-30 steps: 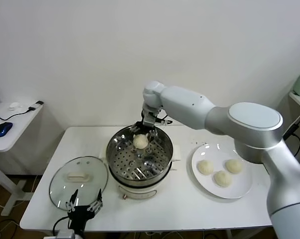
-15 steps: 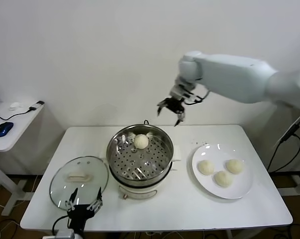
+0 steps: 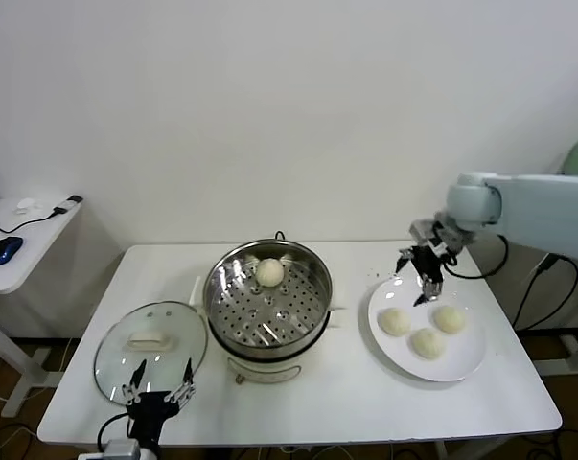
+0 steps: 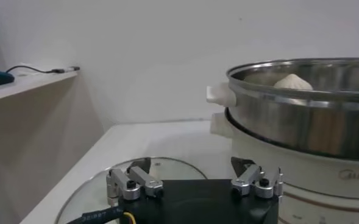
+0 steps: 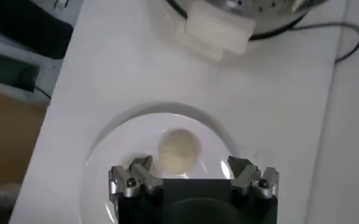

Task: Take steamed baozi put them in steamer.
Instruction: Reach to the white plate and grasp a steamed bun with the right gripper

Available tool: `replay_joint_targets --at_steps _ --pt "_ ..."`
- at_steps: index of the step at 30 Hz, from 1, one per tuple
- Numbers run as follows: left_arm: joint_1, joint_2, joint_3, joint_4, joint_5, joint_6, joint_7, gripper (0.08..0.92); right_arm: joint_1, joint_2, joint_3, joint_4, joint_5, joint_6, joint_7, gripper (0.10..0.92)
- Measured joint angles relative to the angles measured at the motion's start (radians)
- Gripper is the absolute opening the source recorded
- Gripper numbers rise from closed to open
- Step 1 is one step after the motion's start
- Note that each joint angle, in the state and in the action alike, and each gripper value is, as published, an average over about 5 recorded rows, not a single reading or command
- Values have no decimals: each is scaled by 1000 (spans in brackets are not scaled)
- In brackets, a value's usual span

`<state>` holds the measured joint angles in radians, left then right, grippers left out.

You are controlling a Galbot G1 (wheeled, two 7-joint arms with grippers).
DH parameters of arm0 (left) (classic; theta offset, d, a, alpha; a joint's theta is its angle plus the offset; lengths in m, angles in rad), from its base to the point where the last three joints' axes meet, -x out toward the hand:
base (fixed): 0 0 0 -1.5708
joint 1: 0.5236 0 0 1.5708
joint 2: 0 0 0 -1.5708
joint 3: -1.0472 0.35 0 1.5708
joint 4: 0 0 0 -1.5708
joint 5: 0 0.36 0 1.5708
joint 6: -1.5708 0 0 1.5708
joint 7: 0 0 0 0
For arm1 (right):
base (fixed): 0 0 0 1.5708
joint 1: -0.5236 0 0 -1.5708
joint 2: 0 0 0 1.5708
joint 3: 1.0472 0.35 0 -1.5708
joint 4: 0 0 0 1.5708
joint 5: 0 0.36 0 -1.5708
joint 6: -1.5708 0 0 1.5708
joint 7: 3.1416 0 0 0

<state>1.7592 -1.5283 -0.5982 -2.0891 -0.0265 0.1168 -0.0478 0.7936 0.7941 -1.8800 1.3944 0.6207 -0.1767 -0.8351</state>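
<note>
One steamed baozi [image 3: 269, 271] lies on the perforated tray of the steel steamer [image 3: 233, 316], towards its far side; its top also peeks over the steamer's [image 4: 301, 112] rim as the baozi [image 4: 293, 81]. Three more baozi [image 3: 395, 322] [image 3: 428, 343] [image 3: 450, 319] sit on the white plate [image 3: 464, 361]. My right gripper [image 3: 425, 274] hangs open and empty over the plate's far edge. In its wrist view the right gripper [image 5: 190, 165] is above one baozi [image 5: 179, 149] on the plate [image 5: 124, 140]. My left gripper [image 3: 157, 393] is parked open at the table's front-left.
The glass lid [image 3: 116, 359] with a white handle lies flat left of the steamer, just beyond the left gripper [image 4: 191, 167]; the lid [image 4: 100, 182] shows under its fingers. A side desk [image 3: 20, 235] with a blue mouse stands at far left. A cable runs behind the steamer.
The right gripper moved away from the baozi in the steamer, rose, and swung right and down to hover over the plate. The left arm has not moved.
</note>
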Motion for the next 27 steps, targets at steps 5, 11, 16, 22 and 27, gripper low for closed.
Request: replay_joint_targets --at_steps 5,11,16,22,27 --pt "5 0 1 11 2 -8 -1 823 -115 -9 66 -46 -19 -51 33 823" --pt "8 0 4 13 8 -9 -1 823 -243 1 163 -120 -47 -81 56 823" --pt "3 0 6 18 13 -9 0 823 -325 24 237 -183 -59 -91 62 823" --pt "0 0 7 26 14 -11 0 823 -386 50 291 -239 -69 -98 65 823" --pt "-1 2 5 28 11 -12 -1 823 -415 65 314 -266 -76 -101 65 821"
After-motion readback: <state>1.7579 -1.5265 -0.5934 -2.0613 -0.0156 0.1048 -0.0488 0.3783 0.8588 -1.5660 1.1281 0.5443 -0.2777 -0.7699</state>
